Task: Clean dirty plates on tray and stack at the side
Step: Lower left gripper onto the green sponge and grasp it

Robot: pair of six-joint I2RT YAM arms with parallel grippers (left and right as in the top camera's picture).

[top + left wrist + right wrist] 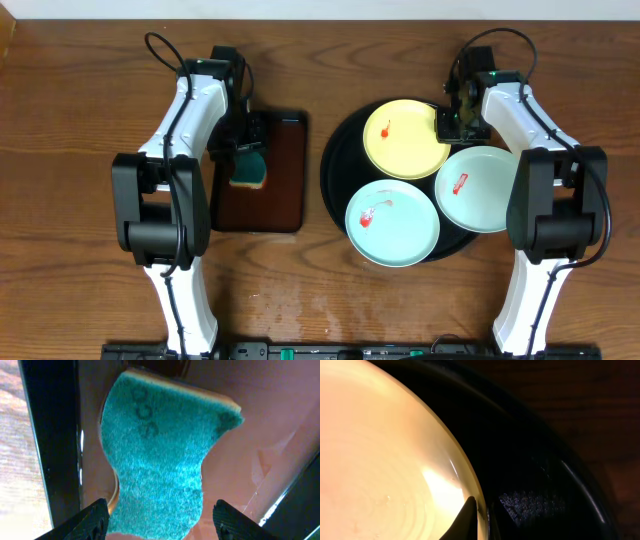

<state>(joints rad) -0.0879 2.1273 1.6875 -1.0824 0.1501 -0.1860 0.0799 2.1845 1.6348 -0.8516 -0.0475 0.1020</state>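
Nearest the robot, a mint plate (392,222) with a red smear sat at the front of the round black tray (338,170). A second smeared mint plate (478,188) lay just right of it, poking past the tray's edge. Off to the left on the bench (80,100), a teal sponge (248,168) lay on a brown tray (285,190), and the left fingers (95,520) were spread apart either side of it. Furthest back was the yellow plate (405,138), with the right fingers (466,517) pinched on its right rim.
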